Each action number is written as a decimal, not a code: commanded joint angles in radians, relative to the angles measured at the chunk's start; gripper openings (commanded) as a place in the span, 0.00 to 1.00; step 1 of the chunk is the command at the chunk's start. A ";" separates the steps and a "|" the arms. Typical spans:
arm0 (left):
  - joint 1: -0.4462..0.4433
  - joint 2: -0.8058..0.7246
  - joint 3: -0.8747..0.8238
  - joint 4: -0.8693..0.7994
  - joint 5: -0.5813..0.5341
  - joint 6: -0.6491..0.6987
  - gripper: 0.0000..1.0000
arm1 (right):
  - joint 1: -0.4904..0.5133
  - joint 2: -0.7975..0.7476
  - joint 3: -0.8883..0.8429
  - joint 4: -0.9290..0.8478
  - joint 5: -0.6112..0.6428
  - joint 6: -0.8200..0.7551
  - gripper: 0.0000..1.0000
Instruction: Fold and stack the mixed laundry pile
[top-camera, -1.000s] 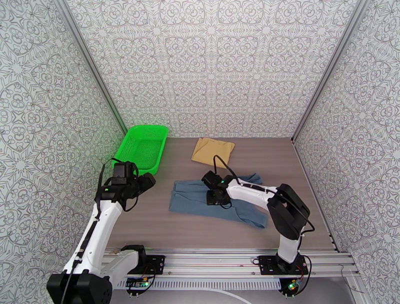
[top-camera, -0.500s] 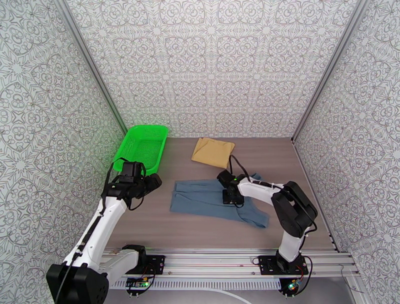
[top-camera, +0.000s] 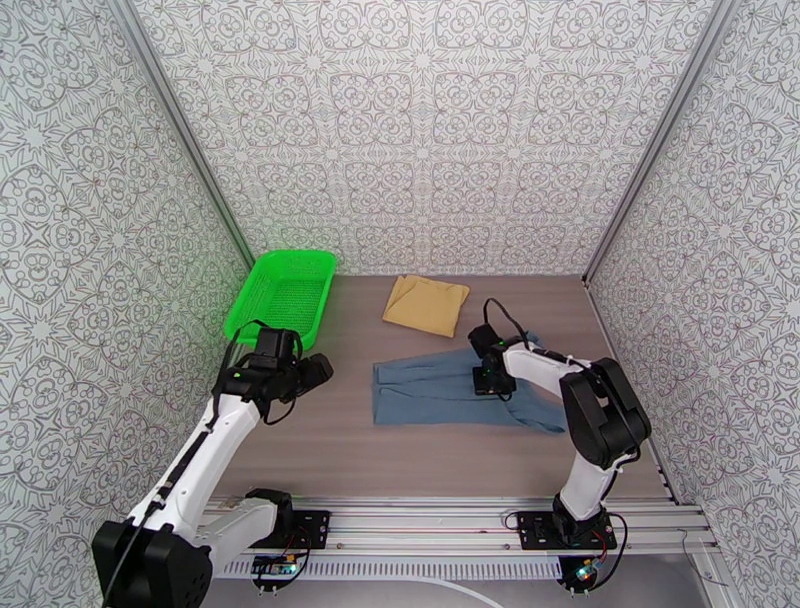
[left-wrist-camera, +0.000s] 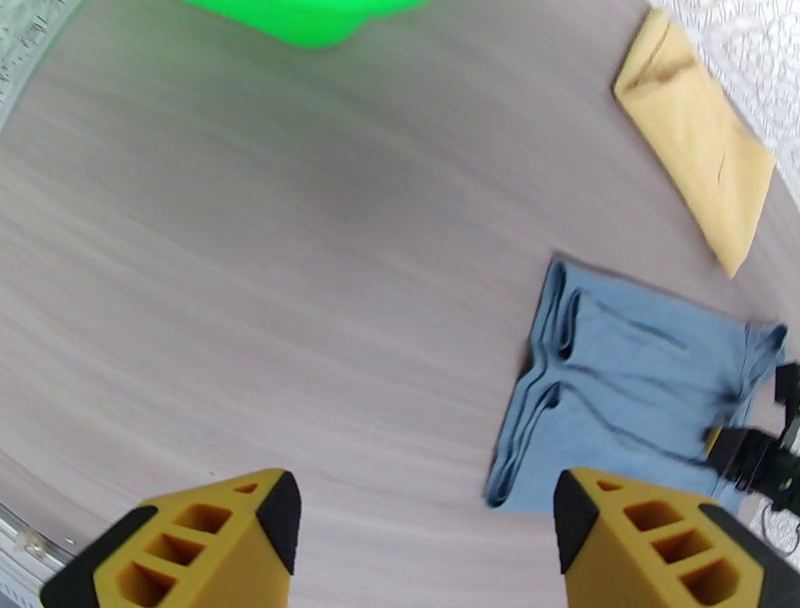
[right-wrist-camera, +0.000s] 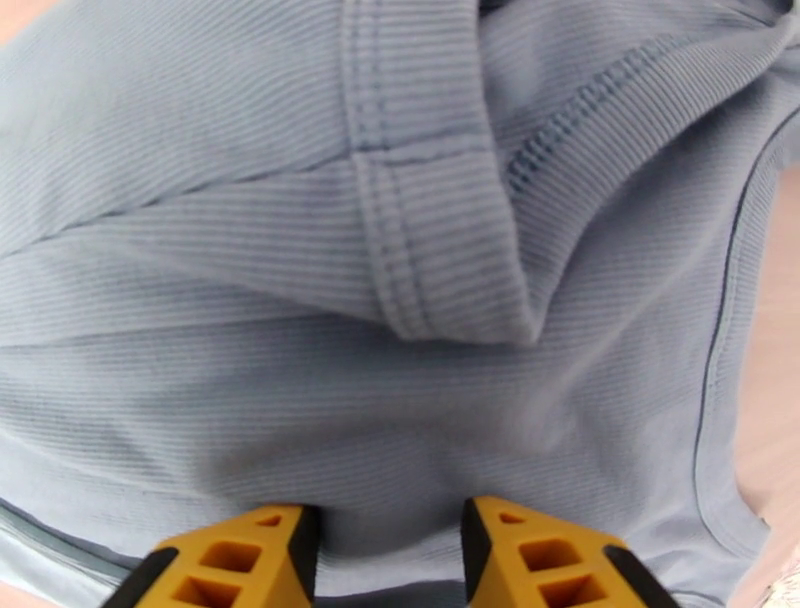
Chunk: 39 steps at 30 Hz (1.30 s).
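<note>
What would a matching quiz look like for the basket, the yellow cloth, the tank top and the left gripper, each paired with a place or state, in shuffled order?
1 basket
2 mustard cloth
3 tank top
4 left gripper

A open, holding nothing
B folded, at the back
C blue-grey, in the middle
D green, back left, empty

Pairs: 1-D, 2-B, 3-C, 4-A.

White arms (top-camera: 205, 445), black joints (top-camera: 592, 418) and cables (top-camera: 497, 308); orange gripper fingers (left-wrist-camera: 200, 540).
</note>
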<state>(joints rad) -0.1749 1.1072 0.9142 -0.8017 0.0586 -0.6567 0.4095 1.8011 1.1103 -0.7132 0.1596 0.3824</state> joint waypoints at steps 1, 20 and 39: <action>-0.059 0.079 0.017 0.059 0.037 -0.020 0.72 | -0.008 -0.034 0.041 -0.060 -0.006 -0.054 0.43; -0.218 0.856 0.479 0.117 0.152 0.063 0.64 | 0.041 -0.436 0.060 -0.182 -0.200 0.046 0.49; -0.260 0.966 0.460 0.171 0.172 0.059 0.21 | 0.560 0.037 0.345 -0.069 -0.160 0.311 0.59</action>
<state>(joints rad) -0.3969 2.0476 1.4216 -0.6872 0.1593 -0.5949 0.9230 1.7741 1.3781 -0.7967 -0.0277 0.6216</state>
